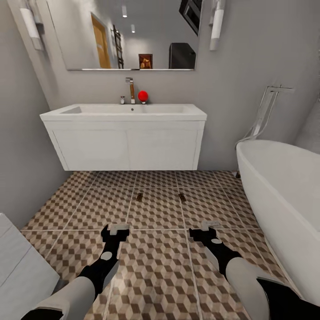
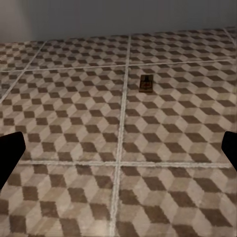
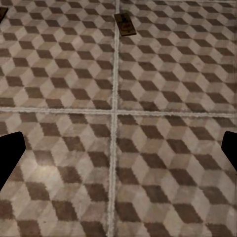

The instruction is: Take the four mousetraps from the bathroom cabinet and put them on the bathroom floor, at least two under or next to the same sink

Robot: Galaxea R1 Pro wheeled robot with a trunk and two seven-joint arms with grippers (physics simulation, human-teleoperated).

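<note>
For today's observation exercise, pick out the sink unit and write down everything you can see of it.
The sink is a wide white rectangular basin, shallow and looking empty, seated on a white wall-hung vanity with two flat doors and no visible handles. It looks smooth and glossy. A chrome faucet stands at its back edge, with a small red ball beside it. The unit is against the grey wall under a mirror, clear of the patterned floor.
</note>
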